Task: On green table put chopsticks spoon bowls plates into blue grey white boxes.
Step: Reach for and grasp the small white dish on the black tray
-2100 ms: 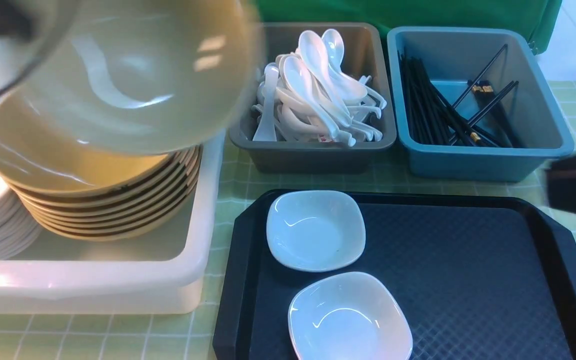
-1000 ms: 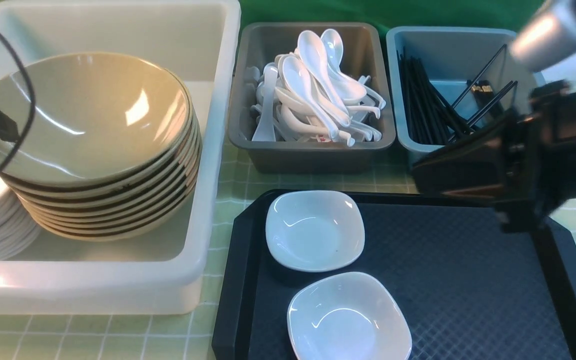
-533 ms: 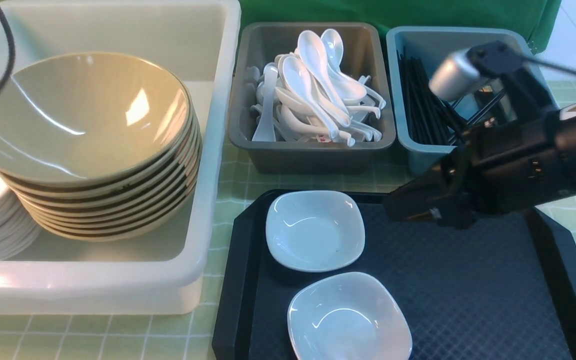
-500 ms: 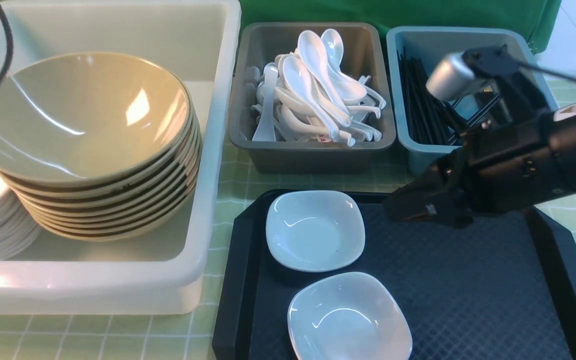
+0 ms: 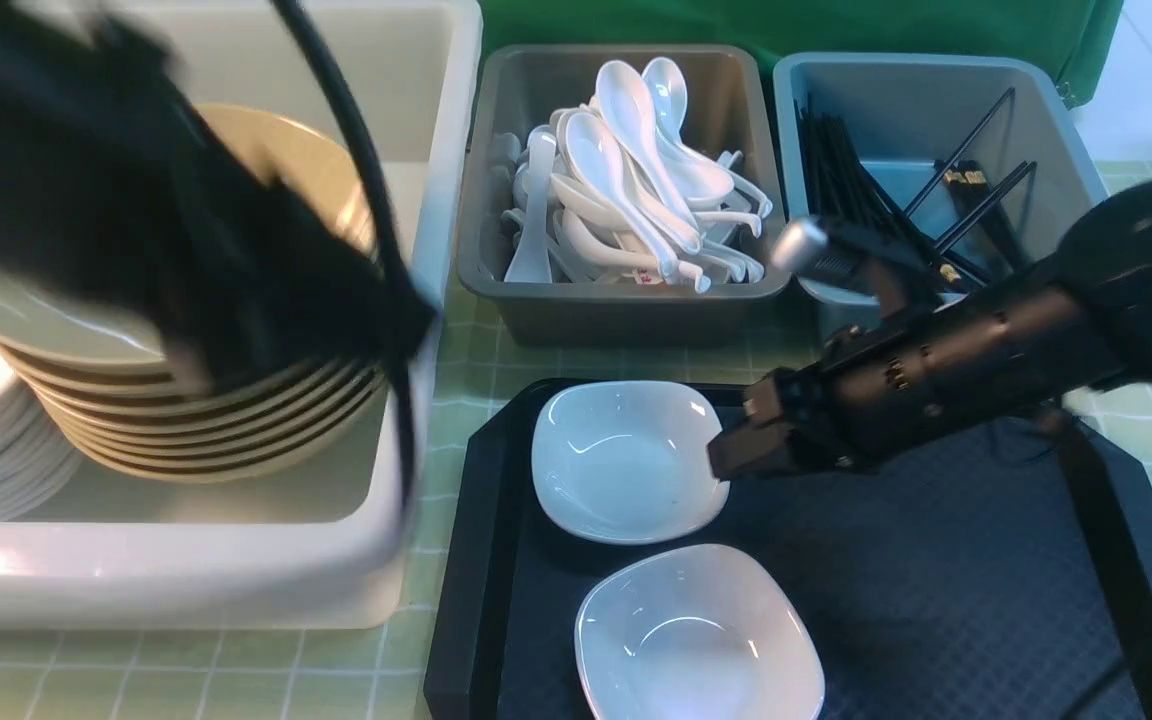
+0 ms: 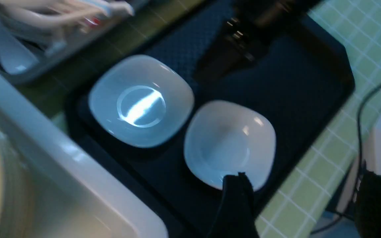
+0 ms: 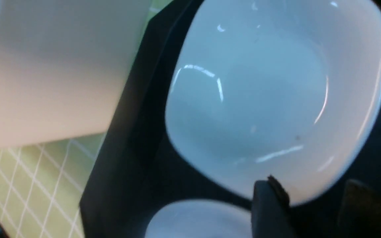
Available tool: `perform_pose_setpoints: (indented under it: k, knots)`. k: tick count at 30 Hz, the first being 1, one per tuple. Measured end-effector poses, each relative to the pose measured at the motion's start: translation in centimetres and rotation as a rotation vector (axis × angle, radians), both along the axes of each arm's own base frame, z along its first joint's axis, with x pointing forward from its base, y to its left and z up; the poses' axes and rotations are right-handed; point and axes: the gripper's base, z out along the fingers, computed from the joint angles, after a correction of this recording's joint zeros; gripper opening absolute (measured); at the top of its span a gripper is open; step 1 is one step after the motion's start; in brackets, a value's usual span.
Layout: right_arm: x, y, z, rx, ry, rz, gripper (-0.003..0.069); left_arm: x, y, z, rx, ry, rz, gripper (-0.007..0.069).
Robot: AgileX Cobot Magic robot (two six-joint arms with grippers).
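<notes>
Two black arms, one sharp, one a blur.
The right arm [image 5: 986,345] is matt black and rounded, with small brass-coloured screws [image 5: 898,376] along its side, a silver cylinder [image 5: 800,245] mounted above it, and the right gripper [image 5: 721,463] ending in blunt black fingers [image 7: 268,211]. The left arm [image 5: 136,220] is a smeared black mass trailing a thick black cable [image 5: 376,240].

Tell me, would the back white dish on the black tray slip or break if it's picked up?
Probably slippery: the back white dish is glossy with bright reflections, so the right gripper might slide on its rim. It looks stiff and perhaps breakable if dropped. Shallow and flat on the black tray, it shouldn't roll.
</notes>
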Motion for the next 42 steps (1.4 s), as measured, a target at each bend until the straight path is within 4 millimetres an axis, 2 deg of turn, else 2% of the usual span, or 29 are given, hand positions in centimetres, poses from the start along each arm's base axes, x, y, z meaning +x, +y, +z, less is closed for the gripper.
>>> perform_pose_setpoints:
  k: [4, 8, 13, 19, 23, 26, 28, 29, 30, 31, 37, 42]
  knots:
    - [1.2, 0.2, -1.5, -0.013, -0.001, -0.016, 0.0307, -0.7, -0.9, -2.5, 0.033, 0.075, -0.054, 0.0337]
    - [1.9, 0.3, -2.0, -0.02, -0.007, -0.025, 0.0308, -0.8, -0.9, -3.7, 0.049, 0.115, -0.05, 0.0287]
    - [2.5, 0.3, -2.5, -0.036, -0.019, -0.052, 0.0308, -0.8, -0.9, -3.8, 0.051, 0.118, -0.048, 0.0247]
    - [2.8, 0.2, -3.5, -0.051, -0.007, -0.071, 0.0308, -1.1, -0.8, -3.6, 0.046, 0.108, -0.048, 0.0248]
    - [3.0, 0.3, -4.5, -0.053, 0.021, -0.079, 0.0304, -2.1, -0.1, -3.2, 0.052, 0.083, -0.025, 0.0248]
    - [3.0, 0.3, -4.6, -0.05, 0.021, -0.076, 0.0259, -2.9, 0.6, -3.3, 0.071, 0.062, -0.005, 0.0248]
    - [2.9, 0.4, -4.6, -0.047, 0.012, -0.057, 0.018, -3.5, 1.0, -3.6, 0.086, 0.057, 0.004, 0.0248]
    - [2.9, 0.4, -4.6, -0.047, 0.012, -0.055, 0.0162, -3.6, 1.0, -3.6, 0.085, 0.055, 0.005, 0.0248]
    - [2.9, 0.5, -4.5, -0.034, 0.016, -0.056, 0.0098, -4.0, 1.3, -3.9, 0.094, 0.057, 0.006, 0.0248]
    - [2.9, 0.5, -4.4, -0.027, 0.014, -0.047, 0.0082, -4.1, 1.3, -4.0, 0.096, 0.058, 0.006, 0.0248]
    - [2.7, 0.8, -3.7, 0.045, 0.009, 0.01, 0.0062, -4.9, 1.7, -4.6, 0.102, 0.069, 0.011, 0.0248]
    - [2.3, 0.7, -1.7, 0.058, -0.054, 0.032, 0.0055, -4.9, 1.7, -4.6, 0.097, 0.061, 0.016, 0.0248]
